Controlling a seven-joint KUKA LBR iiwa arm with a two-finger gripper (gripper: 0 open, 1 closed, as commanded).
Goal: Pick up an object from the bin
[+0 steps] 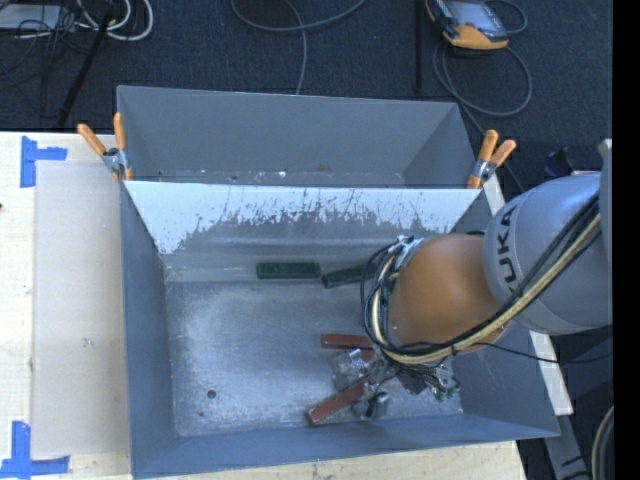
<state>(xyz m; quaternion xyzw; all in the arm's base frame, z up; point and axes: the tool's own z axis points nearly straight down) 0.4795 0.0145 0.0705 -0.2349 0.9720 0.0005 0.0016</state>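
Hand [378, 386] of the robot is seen low over the floor of the grey metal bin [150, 368], in its near right part, close to the near wall; whether the hand is apart or together cannot be told, since its lower part is crowded by grey metal pieces and shadow. It is carried under a rounded orange cover [440, 288], which is fixed to the grey arm [550, 258] reaching in from the right; dark and pale cables [378, 303] are looped around the left side of the cover.

A reddish-brown flat strip [333, 407] is laid slantwise on the bin floor just left of the hand, its right end met by the hand's tip; whether it is gripped cannot be told. A second reddish-brown piece [343, 341] is seen a little farther back, just beside the hand's upper left side, partly hidden by the cables. A small greenish thing [447, 390] is seen just right of the hand, under the cover's edge.

Well apart from these, at the foot of the far wall, a dark green bar [288, 270] is laid flat; a dark elongated piece [345, 277] is set near its right end, tilted, with its right end hidden behind the cables.
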